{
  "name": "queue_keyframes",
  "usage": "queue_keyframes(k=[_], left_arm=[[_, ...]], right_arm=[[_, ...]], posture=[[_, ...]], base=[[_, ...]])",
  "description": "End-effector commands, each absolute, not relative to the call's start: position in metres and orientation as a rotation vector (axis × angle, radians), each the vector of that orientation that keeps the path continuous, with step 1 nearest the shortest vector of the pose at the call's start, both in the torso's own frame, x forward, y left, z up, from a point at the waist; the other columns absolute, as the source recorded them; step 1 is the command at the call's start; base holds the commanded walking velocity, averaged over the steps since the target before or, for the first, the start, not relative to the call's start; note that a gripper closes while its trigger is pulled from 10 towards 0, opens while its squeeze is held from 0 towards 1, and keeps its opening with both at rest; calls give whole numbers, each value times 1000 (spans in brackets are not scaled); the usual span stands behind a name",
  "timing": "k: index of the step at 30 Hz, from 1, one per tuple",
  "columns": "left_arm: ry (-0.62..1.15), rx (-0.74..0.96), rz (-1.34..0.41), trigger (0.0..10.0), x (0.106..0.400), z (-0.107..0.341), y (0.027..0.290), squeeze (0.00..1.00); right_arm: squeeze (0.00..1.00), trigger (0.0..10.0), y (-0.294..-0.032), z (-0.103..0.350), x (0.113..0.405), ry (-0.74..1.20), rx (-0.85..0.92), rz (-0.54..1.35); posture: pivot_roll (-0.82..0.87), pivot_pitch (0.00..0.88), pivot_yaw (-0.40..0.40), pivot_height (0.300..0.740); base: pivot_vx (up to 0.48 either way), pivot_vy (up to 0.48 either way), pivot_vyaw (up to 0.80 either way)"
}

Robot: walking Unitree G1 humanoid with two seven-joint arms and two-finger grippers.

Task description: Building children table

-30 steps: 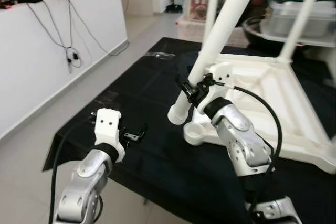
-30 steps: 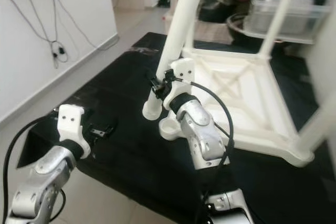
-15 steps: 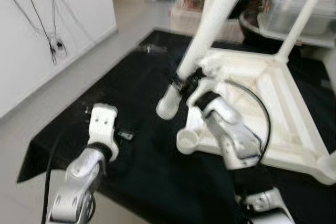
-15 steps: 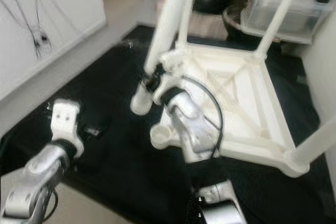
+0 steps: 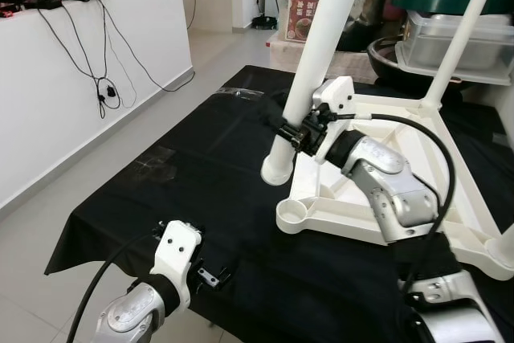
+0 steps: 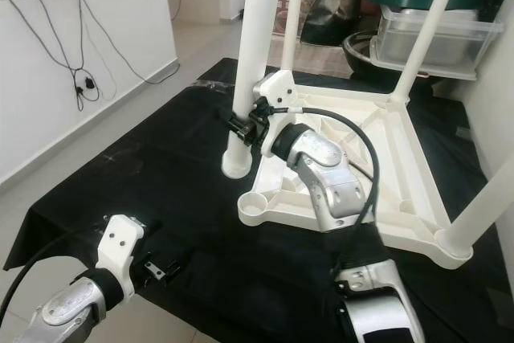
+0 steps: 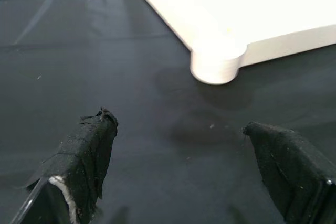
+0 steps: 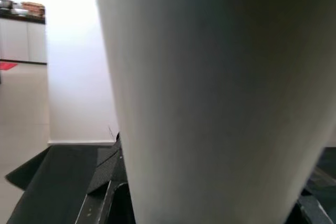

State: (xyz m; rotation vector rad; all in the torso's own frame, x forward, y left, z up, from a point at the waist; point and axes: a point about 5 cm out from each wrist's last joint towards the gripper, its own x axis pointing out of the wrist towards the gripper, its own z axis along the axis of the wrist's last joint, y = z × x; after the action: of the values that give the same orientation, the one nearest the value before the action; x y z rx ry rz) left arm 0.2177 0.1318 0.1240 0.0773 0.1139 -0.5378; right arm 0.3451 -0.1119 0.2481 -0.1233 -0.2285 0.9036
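Two silver arms, smooth rounded metal segments with black rings at the joints. Each wrist carries a white plastic block; the left one shows two small dark holes. Thick black cables loop from each block along the arm. The left gripper (image 7: 178,166) has black fingers (image 7: 86,153) with rough, frayed tips; the right gripper (image 5: 295,136) is black too.

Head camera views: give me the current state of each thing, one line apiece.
Loose table leg: held tilted, bottom end beside the tabletop, outside its socket.
Empty corner socket: no leg fitted.
Tabletop: upside down on the black cloth.
Right gripper: shut on the loose leg.
Left gripper: open, holding nothing, above the cloth.
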Motion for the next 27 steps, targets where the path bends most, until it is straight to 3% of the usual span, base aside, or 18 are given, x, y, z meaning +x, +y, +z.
queue_keyframes(k=[1, 2, 10, 27], left_arm=[[136, 83, -532, 10000, 215, 121, 136, 0], [144, 76, -504, 10000, 217, 120, 141, 0], [128, 79, -485, 10000, 219, 123, 144, 0], [124, 67, -481, 10000, 217, 123, 146, 0]], right_arm=[[0, 10000, -112, 251, 346, -228, -156, 936], [0, 10000, -114, 247, 347, -178, -231, 1026], [0, 10000, -115, 231, 351, -53, -328, 1172], [0, 10000, -131, 232, 357, 26, -435, 1262]], posture=[[113, 0, -42, 740], [116, 0, -43, 740], [130, 0, -57, 740], [120, 0, -61, 740]], base=[[0, 0, 0], [0, 0, 0], [0, 0, 0], [0, 0, 0]])
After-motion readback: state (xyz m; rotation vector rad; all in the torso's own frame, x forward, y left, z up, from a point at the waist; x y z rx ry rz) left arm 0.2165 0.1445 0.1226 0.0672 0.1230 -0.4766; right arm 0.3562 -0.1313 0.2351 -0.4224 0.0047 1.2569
